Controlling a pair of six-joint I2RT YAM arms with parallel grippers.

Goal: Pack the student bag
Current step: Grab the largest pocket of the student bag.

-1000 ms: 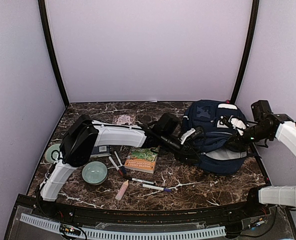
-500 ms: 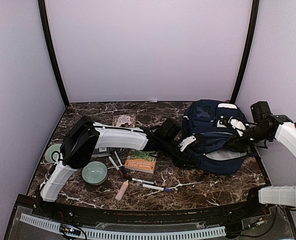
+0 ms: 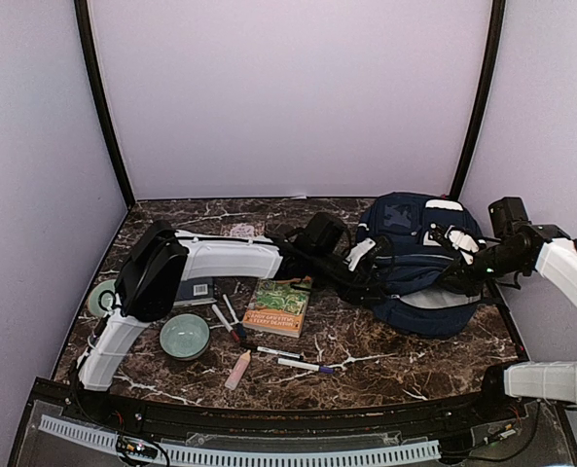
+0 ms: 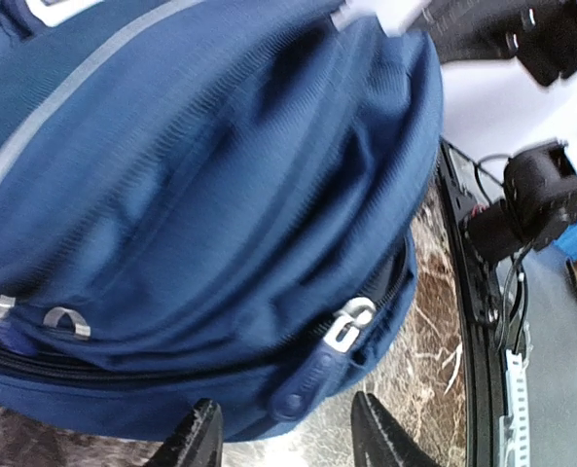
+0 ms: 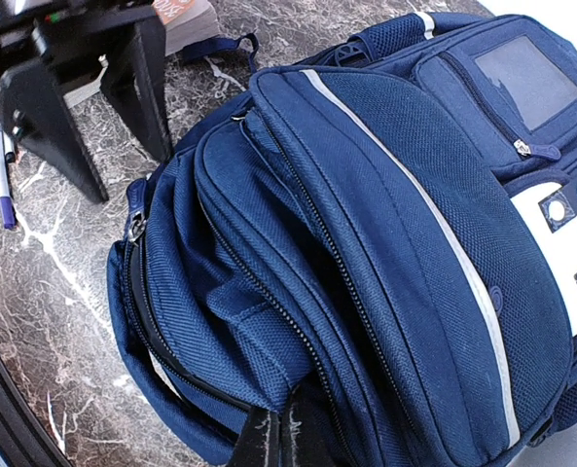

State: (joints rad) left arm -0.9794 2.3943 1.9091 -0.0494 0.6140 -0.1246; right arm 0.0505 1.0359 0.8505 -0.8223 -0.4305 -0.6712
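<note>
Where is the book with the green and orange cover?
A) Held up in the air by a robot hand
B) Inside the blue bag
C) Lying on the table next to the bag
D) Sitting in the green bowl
C: the book lies flat on the marble table, out in the open just left of the student bag, with no gripper holding it.

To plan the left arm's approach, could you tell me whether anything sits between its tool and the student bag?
Nothing visible does: the open left tool is right at the student bag, beside its zipper pull.
</note>
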